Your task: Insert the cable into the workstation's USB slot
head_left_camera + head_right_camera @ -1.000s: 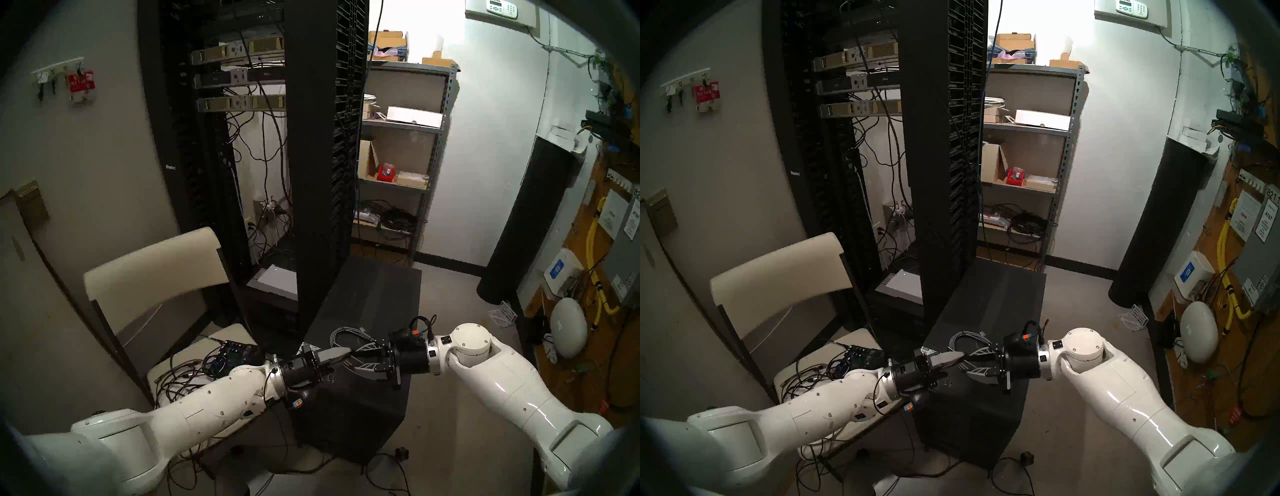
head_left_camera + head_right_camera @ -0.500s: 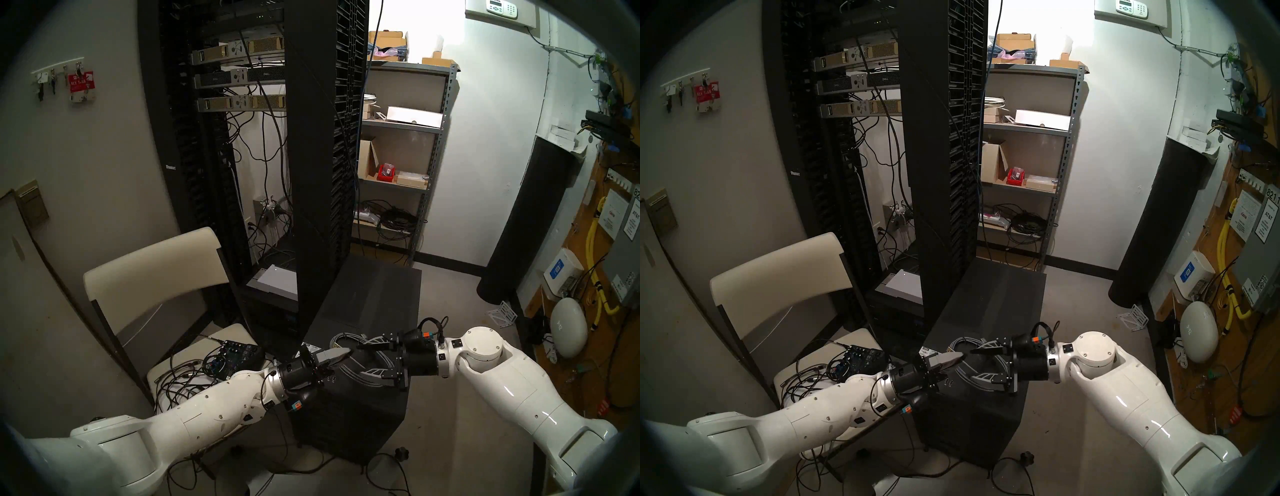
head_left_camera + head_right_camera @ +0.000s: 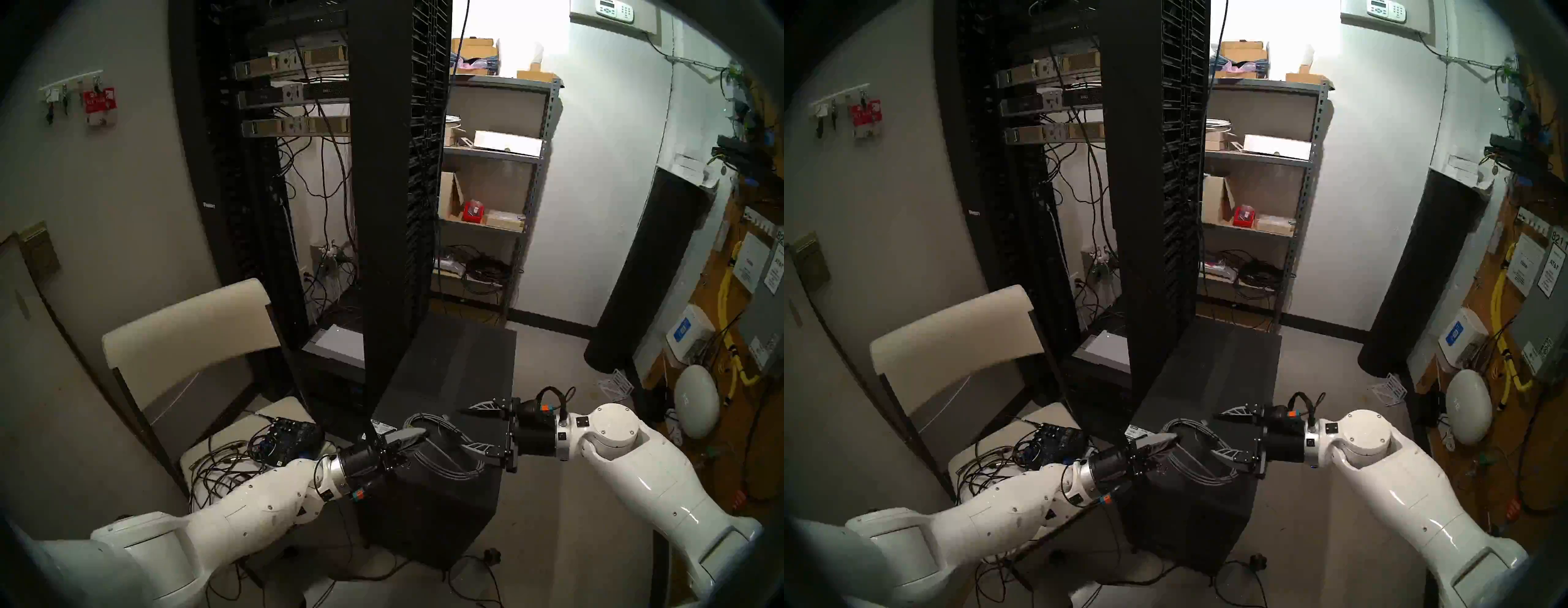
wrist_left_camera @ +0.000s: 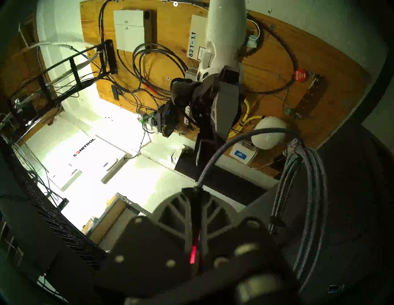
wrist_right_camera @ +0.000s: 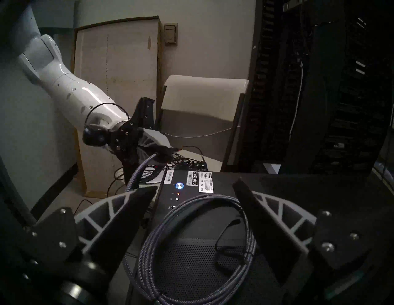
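**Head stereo left: cable end pinched on the left, coil lying on the workstation**

Head stereo left showing the left gripper (image 3: 418, 434) pressing its fingers together on one end of the cable (image 3: 445, 450), just above the near left corner of the workstation (image 3: 462, 369). Lying coiled on the workstation's black top, the rest of the grey braided cord, looping over the mesh part toward the front edge. Hovering over the right side of that coil, the right gripper (image 3: 469, 429), fingers spread wide and gripping nothing, pointing toward the left gripper.

Left wrist view showing the braided cord rising from between the closed fingers (image 4: 181, 210) and arching over to the coiled loops at the right; plug itself hidden inside the grip.

Right wrist view looking along the workstation top past both spread fingers (image 5: 136, 204), the coil lying between and below them, white barcode sticker (image 5: 193, 178) and a lit blue button (image 5: 179, 185) near the far edge. Standing beside the workstation, a chair (image 3: 186, 331) carrying a tangle of black wires (image 3: 225, 463), and a tall server rack (image 3: 382, 178) behind.
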Motion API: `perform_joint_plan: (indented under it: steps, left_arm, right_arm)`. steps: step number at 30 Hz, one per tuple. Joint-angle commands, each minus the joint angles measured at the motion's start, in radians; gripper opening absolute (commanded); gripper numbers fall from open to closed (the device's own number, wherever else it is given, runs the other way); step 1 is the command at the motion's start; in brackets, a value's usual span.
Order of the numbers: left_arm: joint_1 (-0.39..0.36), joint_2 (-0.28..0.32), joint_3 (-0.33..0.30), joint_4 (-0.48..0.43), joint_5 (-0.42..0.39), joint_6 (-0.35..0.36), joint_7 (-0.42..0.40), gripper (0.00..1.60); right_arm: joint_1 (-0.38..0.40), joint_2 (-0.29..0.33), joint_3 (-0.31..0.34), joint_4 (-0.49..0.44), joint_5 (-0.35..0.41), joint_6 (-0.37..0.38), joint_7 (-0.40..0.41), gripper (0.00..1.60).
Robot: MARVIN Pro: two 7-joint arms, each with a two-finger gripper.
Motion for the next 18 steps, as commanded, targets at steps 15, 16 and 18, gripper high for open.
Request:
perform_joint_plan:
  steps: [15,16,18]
  left_arm:
    - [-0.058,-0.082,-0.019,-0.026,-0.12,-0.028,-0.107,0.0]
    - [-0.058,-0.082,-0.019,-0.026,-0.12,-0.028,-0.107,0.0]
    - [-0.059,-0.082,-0.021,-0.032,-0.139,-0.028,-0.133,0.0]
  right_arm:
    - [-0.125,0.04,0.106,-0.125,0.065,-0.174,0.007,1.38]
    - [-0.125,0.04,0.106,-0.125,0.065,-0.174,0.007,1.38]
    - [-0.146,0.048,0.122,-0.139,0.072,-0.182,0.004,1.39]
